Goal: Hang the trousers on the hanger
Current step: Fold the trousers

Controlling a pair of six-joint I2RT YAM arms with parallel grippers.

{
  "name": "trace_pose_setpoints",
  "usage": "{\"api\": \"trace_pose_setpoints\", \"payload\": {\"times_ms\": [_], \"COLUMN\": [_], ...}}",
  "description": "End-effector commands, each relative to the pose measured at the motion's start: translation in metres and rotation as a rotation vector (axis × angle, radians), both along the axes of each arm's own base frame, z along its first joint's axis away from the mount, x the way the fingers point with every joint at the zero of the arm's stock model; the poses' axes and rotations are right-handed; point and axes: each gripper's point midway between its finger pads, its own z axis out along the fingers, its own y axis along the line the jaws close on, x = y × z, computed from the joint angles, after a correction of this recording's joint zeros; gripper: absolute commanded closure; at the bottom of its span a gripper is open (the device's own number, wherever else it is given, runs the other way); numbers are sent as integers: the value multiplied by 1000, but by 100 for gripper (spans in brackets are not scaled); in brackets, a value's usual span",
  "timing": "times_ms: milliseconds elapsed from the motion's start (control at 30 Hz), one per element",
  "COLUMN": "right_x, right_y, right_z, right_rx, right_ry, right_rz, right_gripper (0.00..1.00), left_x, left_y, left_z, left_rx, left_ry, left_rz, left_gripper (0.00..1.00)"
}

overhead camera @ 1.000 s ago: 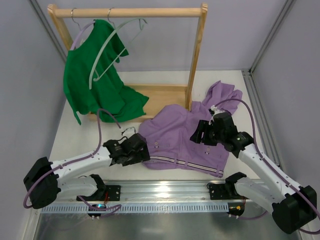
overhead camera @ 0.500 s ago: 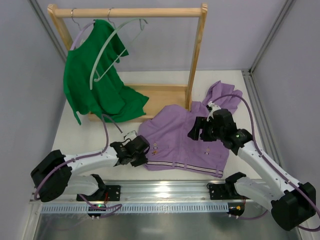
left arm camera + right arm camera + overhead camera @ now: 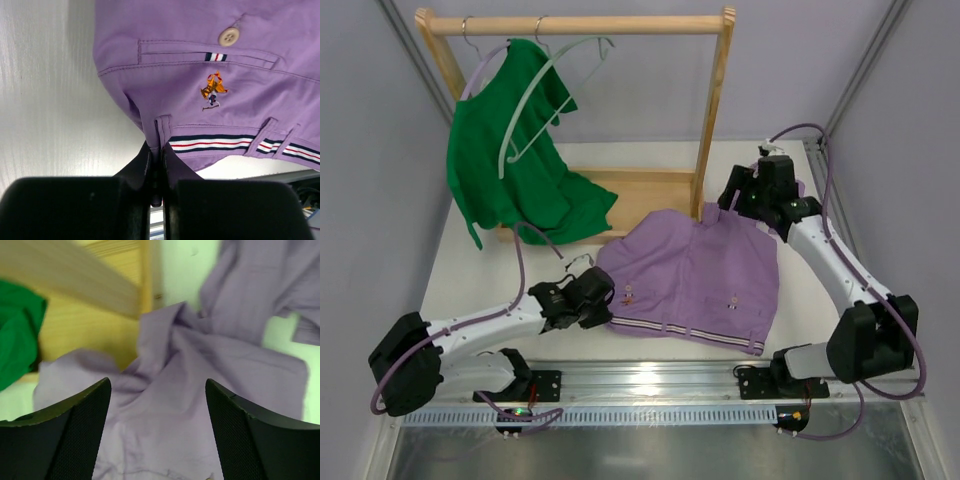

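Within left hand point(image 3: 157, 152) — trousers point(image 3: 200, 70), at waistband.

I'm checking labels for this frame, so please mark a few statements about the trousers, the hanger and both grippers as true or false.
1. The left gripper is shut on the waistband edge of the trousers. True.
2. The right gripper grips the trousers. False: its jaws are open above the fabric, holding nothing.
3. The hanger hangs from the wooden rack. True.
4. The trousers are draped over the hanger. False: they lie on the table.
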Motion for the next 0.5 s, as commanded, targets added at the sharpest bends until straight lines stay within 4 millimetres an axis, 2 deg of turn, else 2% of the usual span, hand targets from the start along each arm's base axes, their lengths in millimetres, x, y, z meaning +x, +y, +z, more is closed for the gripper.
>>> {"api": "trace_pose_setpoints", "payload": {"times_ms": [0, 133, 233, 267, 367, 400, 467], "right_x": [32, 66, 91, 103, 124, 129, 145], "right_y": [-43, -86, -103, -114, -131, -132, -133], "right_z": [9, -10, -32, -48, -61, -83, -84], "right_rx": [-32, -103, -91, -76, -106, -115, -102], "right_ry": [-17, 33, 77, 118, 153, 196, 179], "right_rz": [-171, -278, -305, -317, -337, -316, -295], "right_gripper": [23, 23, 23, 23, 23, 23, 24], "left_x": [8, 5, 6, 8, 11, 12, 12], "left_y": [0, -4, -4, -2, 1, 1, 2], "left_z": [17, 23, 27, 29, 37, 40, 45], "left_rx": [-13, -31, -20, -6, 15, 15, 8], "left_ry": [-64, -67, -82, -92, -112, -117, -128], "left_rz": [-21, -68, -98, -103, -101, -105, -107], "left_gripper": [100, 99, 99, 99, 99, 99, 99]}}
